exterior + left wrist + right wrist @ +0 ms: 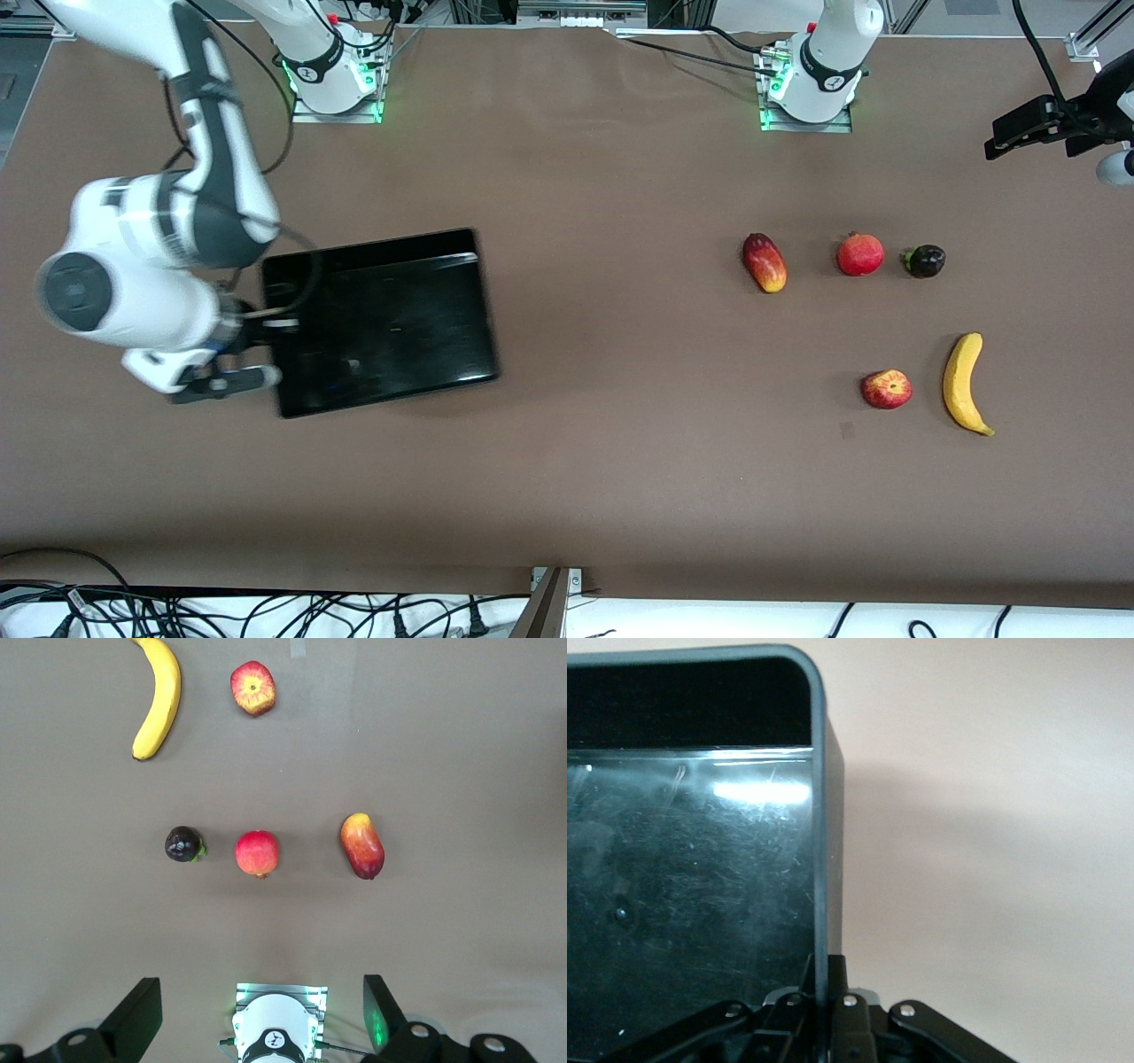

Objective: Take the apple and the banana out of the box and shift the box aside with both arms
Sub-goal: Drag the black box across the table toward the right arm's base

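The black open-top box (390,323) is held up over the right arm's end of the table. My right gripper (268,330) is shut on the box's end wall (819,859), one finger inside and one outside. The apple (886,389) and the banana (964,383) lie side by side toward the left arm's end, nearer the front camera than the other fruits. They also show in the left wrist view, the apple (253,688) and the banana (159,700). My left gripper (1005,142) is open and empty, held high over that end of the table, its fingertips (142,1014) spread wide.
A mango (764,262), a pomegranate (860,254) and a small dark round fruit (924,260) lie in a row farther from the front camera than the apple and banana. The left arm's base (811,80) stands at the table's edge.
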Controlling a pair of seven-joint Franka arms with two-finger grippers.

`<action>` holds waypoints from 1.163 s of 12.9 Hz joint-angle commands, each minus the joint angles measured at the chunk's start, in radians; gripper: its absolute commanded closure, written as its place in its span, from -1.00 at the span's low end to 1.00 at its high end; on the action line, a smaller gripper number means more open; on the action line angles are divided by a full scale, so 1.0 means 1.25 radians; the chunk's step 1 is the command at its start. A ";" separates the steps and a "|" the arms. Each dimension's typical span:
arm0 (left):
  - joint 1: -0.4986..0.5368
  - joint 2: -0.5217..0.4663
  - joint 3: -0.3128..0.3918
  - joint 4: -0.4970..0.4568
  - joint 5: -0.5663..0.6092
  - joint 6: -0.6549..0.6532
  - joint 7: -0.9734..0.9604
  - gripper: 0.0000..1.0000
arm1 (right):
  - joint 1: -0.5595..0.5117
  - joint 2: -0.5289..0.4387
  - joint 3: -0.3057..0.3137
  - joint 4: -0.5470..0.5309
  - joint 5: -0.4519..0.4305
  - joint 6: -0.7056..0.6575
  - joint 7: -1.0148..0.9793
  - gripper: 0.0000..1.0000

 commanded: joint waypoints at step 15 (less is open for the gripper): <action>0.000 0.000 -0.009 0.018 -0.010 0.011 0.003 -1.00 | 0.013 -0.133 -0.084 -0.256 0.022 0.183 -0.041 -1.00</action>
